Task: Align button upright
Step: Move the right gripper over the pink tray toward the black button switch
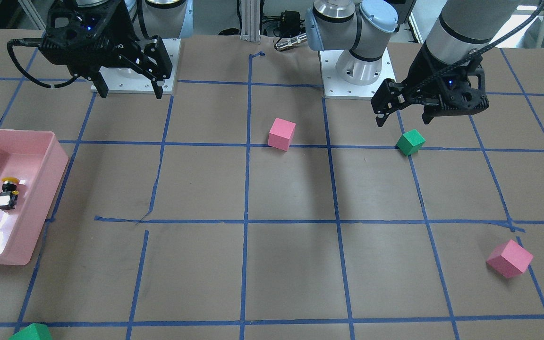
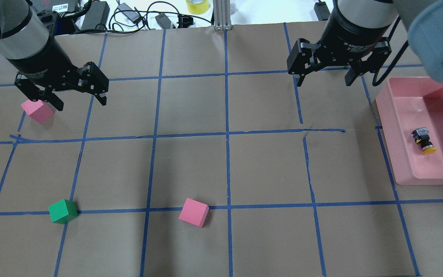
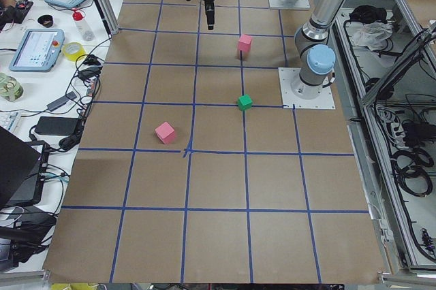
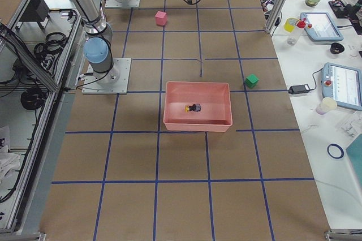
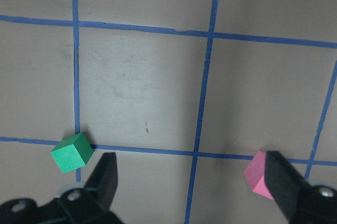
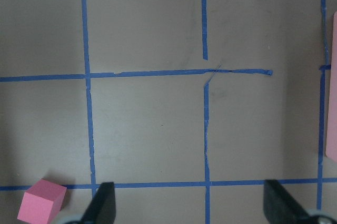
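Note:
The button (image 2: 423, 141), with a yellow cap, black body and whitish base, lies on its side inside the pink tray (image 2: 392, 130) at the table's right side. It also shows in the front view (image 1: 7, 192) and the right side view (image 4: 194, 107). My right gripper (image 2: 324, 82) hangs open and empty above the table, left of the tray and apart from it; in the front view it (image 1: 131, 93) is at the upper left. My left gripper (image 2: 80, 103) is open and empty at the far left, beside a pink cube (image 2: 37, 110).
A green cube (image 2: 63, 211) and a second pink cube (image 2: 194, 212) sit toward the near side of the table. Another green cube (image 1: 31, 333) lies at the far edge past the tray. Blue tape lines grid the brown table.

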You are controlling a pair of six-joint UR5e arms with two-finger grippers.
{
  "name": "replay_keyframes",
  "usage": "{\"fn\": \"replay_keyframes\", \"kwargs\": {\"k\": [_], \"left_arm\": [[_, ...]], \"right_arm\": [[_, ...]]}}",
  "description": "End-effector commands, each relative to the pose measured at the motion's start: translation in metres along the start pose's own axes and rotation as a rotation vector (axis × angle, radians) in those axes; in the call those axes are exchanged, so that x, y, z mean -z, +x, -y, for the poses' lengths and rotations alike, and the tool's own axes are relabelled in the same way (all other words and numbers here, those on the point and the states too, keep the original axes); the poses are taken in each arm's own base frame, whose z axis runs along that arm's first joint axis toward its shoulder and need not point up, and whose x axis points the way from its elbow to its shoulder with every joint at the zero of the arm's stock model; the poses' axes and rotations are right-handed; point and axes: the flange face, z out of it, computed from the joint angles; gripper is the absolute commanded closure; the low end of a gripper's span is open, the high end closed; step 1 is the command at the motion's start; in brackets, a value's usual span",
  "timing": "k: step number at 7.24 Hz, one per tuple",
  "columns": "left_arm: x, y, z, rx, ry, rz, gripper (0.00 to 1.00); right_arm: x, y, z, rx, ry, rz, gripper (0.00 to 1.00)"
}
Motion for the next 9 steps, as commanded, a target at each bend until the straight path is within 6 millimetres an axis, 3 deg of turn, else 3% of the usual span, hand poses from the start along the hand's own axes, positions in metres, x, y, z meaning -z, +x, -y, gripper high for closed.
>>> {"fn": "replay_keyframes", "kwargs": {"k": [1,4,6,7,8,9], "left_arm": [[0.000,0.000,0.000,0.000,0.000,0.000,0.00],[0.000,-0.001,0.000,0.000,-0.001,0.007,0.00],[0.000,-0.001,-0.001,0.000,-0.001,0.007,0.00],[-0.001,-0.001,0.000,0.000,-0.003,0.007,0.00],[-0.001,-0.001,0.000,0.000,-0.003,0.007,0.00],[-0.001,-0.001,0.000,0.000,-0.003,0.007,0.00]], "right_arm": [[-0.004,0.000,0.000,0.000,-0.008,0.001,0.00],[-0.015,0.006,0.010,-0.013,-0.016,-0.012,0.00],[-0.033,0.048,0.036,-0.015,-0.047,-0.018,0.00],[-0.037,0.088,0.047,0.015,-0.060,-0.029,0.00],[-0.048,0.147,0.058,-0.018,-0.090,-0.078,0.00],[-0.072,0.211,0.066,-0.050,-0.136,-0.072,0.00]]}}
